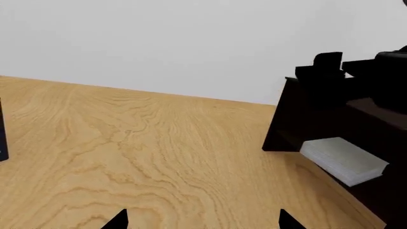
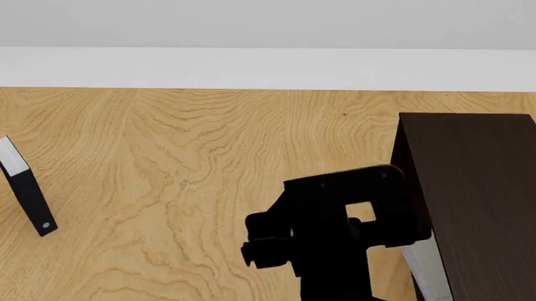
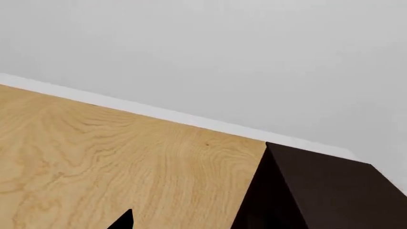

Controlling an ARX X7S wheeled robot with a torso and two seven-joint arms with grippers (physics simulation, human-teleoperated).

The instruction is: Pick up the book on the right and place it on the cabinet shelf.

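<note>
Two books — one grey book (image 1: pixel 343 160), one black book (image 2: pixel 27 191) — and one cabinet (image 2: pixel 477 188).

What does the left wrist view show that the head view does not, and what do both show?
Only the left wrist view shows the cabinet's open side, with the grey book lying flat on a shelf. Only the head view shows the whole black book with a round mark, standing on the wooden surface. Both show the cabinet, grey book, black book, right arm and wooden surface.

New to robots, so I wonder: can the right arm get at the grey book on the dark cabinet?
Probably yes. The right arm sits beside the cabinet, and the grey book juts from its open side with nothing in front.
</note>
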